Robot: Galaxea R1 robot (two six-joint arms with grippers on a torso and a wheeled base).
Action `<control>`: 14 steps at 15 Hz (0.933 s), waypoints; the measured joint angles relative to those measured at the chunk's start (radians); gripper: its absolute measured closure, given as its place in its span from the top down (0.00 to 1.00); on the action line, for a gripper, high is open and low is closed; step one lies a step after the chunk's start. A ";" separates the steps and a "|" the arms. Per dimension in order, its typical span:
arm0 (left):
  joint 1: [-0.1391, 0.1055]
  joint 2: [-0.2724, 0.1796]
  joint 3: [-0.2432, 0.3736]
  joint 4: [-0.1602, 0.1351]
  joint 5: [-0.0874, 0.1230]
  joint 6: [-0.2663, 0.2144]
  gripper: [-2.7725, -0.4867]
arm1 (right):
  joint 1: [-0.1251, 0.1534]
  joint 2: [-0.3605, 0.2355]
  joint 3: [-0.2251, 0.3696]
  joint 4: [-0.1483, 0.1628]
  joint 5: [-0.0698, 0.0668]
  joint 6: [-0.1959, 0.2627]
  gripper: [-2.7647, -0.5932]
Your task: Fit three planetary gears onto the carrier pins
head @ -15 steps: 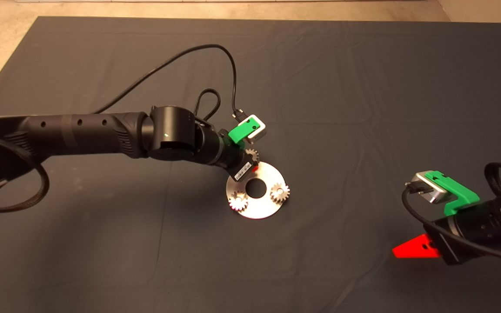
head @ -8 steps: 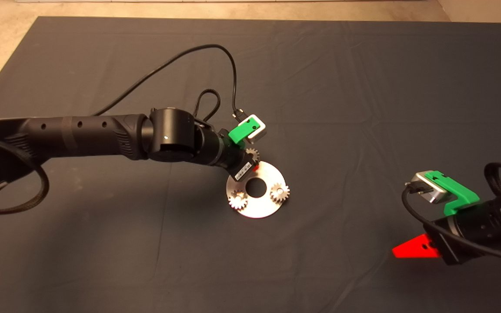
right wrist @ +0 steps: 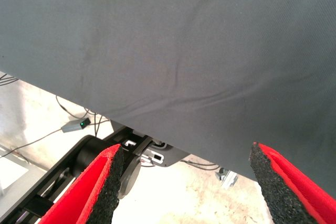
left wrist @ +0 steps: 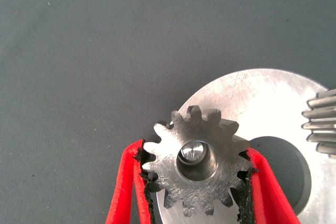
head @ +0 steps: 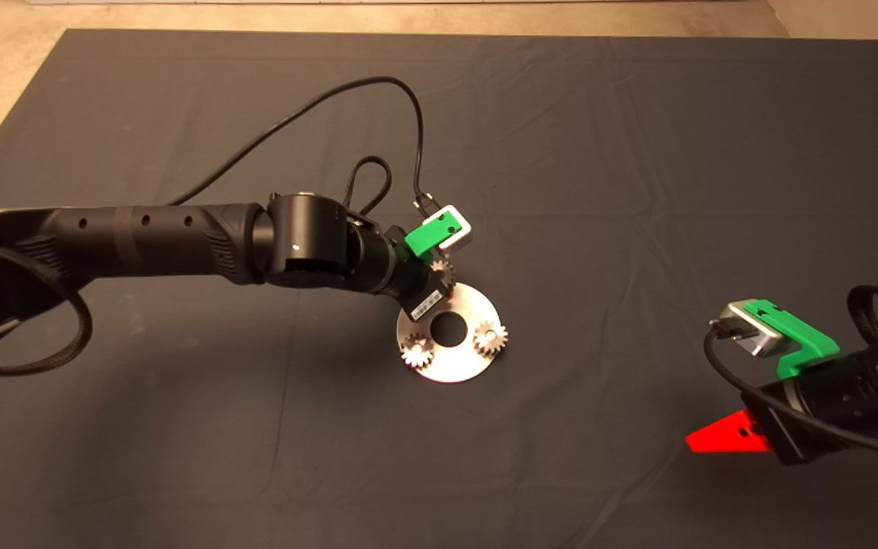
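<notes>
Silver gear [left wrist: 197,169] hovers over a pin [left wrist: 191,153], clamped by the left gripper [left wrist: 197,182]; right gripper [right wrist: 184,182] gapes wide, lower right.

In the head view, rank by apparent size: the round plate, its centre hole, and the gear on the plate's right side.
1. Round plate, clearly largest.
2. Centre hole and the right-side gear look about alike; I would not rank them.

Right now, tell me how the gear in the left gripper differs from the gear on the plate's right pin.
The held gear is clamped between the left gripper's pads; the right-pin gear sits free. The held gear is at the plate's far edge, the other near its right edge. Both are small toothed metal gears with a pin showing in the bore.
</notes>
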State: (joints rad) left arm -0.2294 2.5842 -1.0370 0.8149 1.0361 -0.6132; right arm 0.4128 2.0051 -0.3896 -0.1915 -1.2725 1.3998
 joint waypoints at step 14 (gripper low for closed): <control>0.005 0.002 -0.001 -0.003 0.030 0.037 0.05 | 0.000 -0.006 0.000 0.000 0.020 0.000 0.55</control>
State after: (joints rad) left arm -0.2245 2.5862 -1.0385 0.8119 1.0660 -0.5766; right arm 0.4128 1.9992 -0.3896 -0.1915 -1.2526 1.3998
